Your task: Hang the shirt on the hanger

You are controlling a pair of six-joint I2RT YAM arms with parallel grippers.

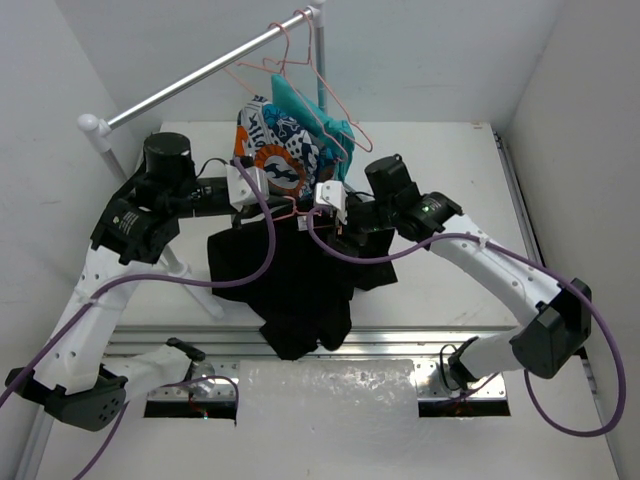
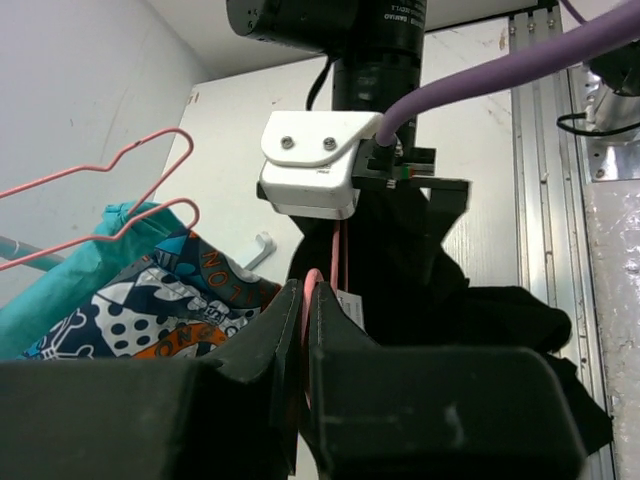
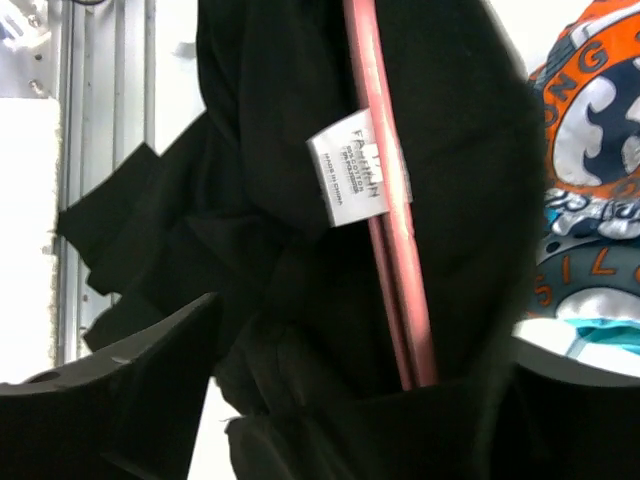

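Near edge first: the shirt [image 1: 292, 290] drops its black bulk to the counter [image 1: 450, 150], crumpled, w/ the lower end reaching the near edge at ctr. Up from there it's lifted and bunched at the neck btwn both arms.

Left fingers [image 2: 296, 306], just left of ctr, are clenched on the hanger [image 3: 390, 220]. The pink wire is pinched right at the tips, plain in the left wrist view. The wire runs on against the shirt's inner fabric, and the white label [image 3: 355, 178] lies across it.

Right fingers [image 1: 318, 212], just right of ctr, sit at the collar. In the right wrist view they're spread wide w/ black fabric and pink wire btwn them, but can't tell whether they press on either.

Further back, toward the far edge, there's a patterned garment [image 1: 278, 150], orange-blue-white, just behind the shirt. Behind that is a teal garment [image 1: 300, 105].

Above both, spare pink hangers [image 1: 318, 75] hang on a white rail [image 1: 200, 72] slanting from the far-left corner across the far edge.
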